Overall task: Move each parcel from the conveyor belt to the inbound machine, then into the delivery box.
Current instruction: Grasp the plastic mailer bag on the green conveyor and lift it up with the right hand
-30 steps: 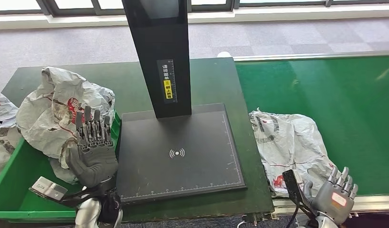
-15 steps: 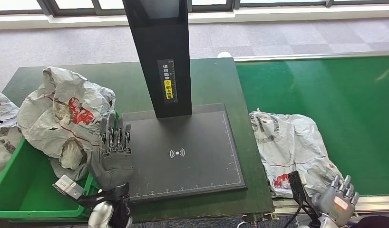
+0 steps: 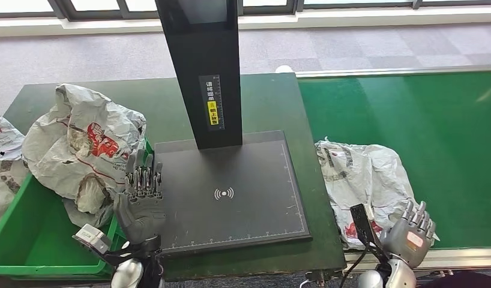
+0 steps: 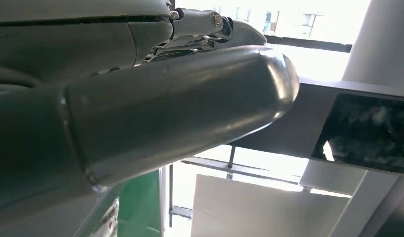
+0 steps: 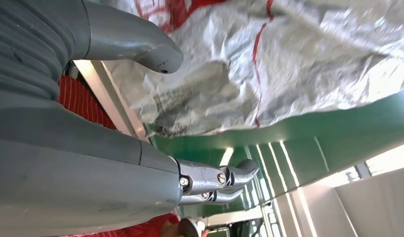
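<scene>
Both hands are empty, fingers spread: the left hand [image 3: 141, 201] beside the scanner plate [image 3: 231, 192], the right hand [image 3: 409, 233] near the grey parcel [image 3: 363, 180] still on the conveyor belt [image 3: 423, 114]. One parcel [image 3: 81, 144] lies in the green box [image 3: 27, 240]. Since earlier, the right hand shifted toward the belt parcel

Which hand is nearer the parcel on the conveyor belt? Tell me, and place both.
Right. The right hand hovers open at the near edge of the parcel on the conveyor belt; the left hand is across the scanner plate, by the green box.
</scene>
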